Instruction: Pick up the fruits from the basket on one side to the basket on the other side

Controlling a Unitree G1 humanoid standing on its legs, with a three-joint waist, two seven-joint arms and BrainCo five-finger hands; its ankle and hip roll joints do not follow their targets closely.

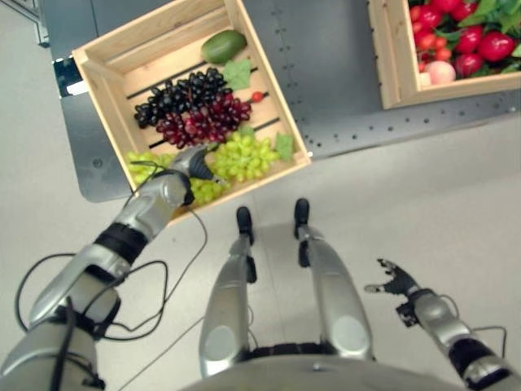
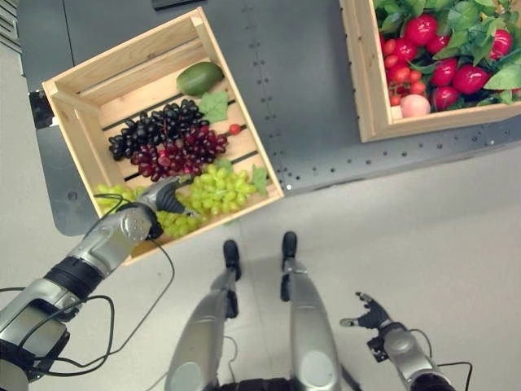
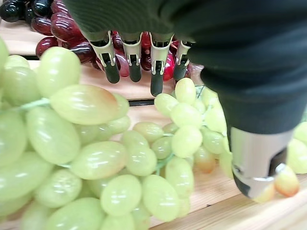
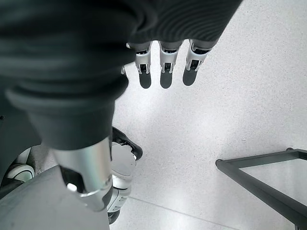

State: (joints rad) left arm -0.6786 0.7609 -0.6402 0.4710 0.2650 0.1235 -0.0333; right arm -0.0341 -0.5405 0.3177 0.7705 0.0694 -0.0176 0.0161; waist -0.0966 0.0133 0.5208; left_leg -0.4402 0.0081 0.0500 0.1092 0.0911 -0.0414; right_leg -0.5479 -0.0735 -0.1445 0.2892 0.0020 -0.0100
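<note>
Grey metal table is supporting the near crate (image 1: 104, 104); left hand (image 1: 192, 165), fingers straight (gripping nothing), is hovering over green grapes (image 3: 144, 158); better curling low around the stem.

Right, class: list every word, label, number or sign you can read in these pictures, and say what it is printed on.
None: no readable text, number or sign appears in any view.
Wooden crate with grapes: bare slats, no print.
Second wooden crate with red fruit: no print.
Grey metal platform: rows of holes, no markings.
Left hand over the green grapes and right hand over the floor: no labels legible.
</note>
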